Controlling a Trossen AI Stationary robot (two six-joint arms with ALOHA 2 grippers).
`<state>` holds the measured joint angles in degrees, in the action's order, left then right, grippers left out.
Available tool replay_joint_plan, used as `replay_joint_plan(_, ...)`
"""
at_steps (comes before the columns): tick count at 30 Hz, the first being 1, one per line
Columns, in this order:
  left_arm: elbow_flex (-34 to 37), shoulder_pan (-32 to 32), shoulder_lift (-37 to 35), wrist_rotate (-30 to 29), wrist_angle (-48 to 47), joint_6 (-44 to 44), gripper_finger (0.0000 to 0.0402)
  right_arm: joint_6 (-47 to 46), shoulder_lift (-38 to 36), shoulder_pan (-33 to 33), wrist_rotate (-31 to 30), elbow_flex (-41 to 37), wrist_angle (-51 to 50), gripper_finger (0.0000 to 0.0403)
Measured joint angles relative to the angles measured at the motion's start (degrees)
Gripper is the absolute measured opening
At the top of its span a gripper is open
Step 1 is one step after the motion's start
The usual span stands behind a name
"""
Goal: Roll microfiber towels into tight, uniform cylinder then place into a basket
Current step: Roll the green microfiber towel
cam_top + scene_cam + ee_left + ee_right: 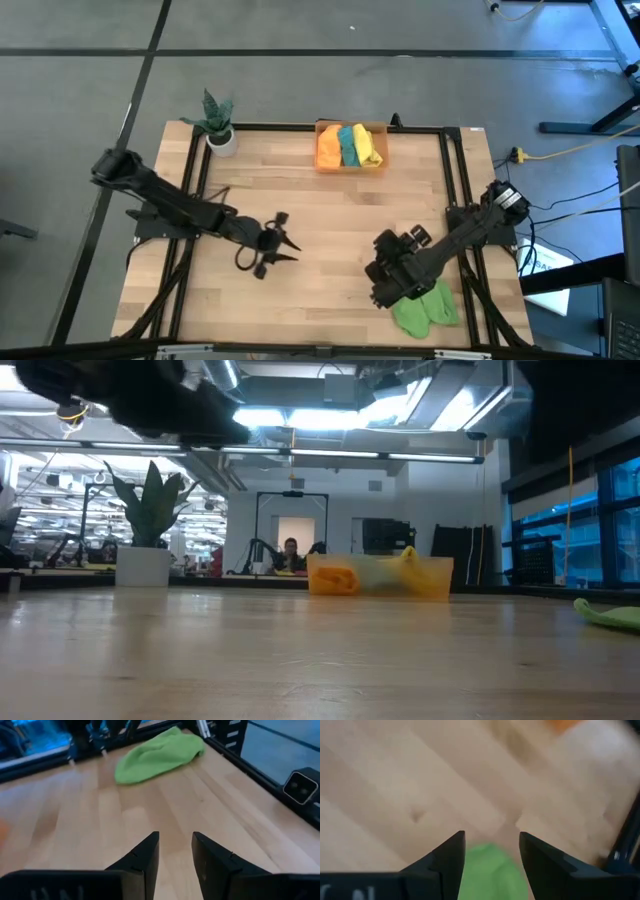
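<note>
Wood tabletop (320,230) fills the middle of the high view. Orange, teal and yellow towels sit in the basket (352,127) at top centre. The green towel (425,308) lies crumpled at lower right, soft, light and floppy; best pinched at an edge. The right gripper (492,852) hovers over it, jaws apart and empty; the left gripper (283,240) moves left of centre, also parted.

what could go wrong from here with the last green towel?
1. The light green microfiber towel lies crumpled at the wooden table's near right corner, so rolling may push it over the edge.
2. The right claw is open high above the towel; it may pinch one bunched layer and give a loose roll.
3. The translucent orange plastic basket already holds three rolls, leaving little room for a fourth.
</note>
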<state>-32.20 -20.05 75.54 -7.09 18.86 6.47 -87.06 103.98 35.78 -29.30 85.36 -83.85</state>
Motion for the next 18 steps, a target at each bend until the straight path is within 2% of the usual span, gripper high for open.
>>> replay_joint_plan(5,-7.3,1.8,9.7,2.3,2.3,6.0,0.0108,0.3,0.0,1.1,6.6,-0.5,-0.3,0.0188)
replay_joint_plan(12,-23.1,4.2,23.5,3.6,0.6,21.3,0.0108,4.5,0.0,1.2,8.4,1.8,-6.2,0.0188)
replay_joint_plan(18,-31.6,6.1,33.3,10.8,-0.2,28.5,0.0108,3.3,-0.7,1.4,-1.4,4.1,-6.2,0.0188)
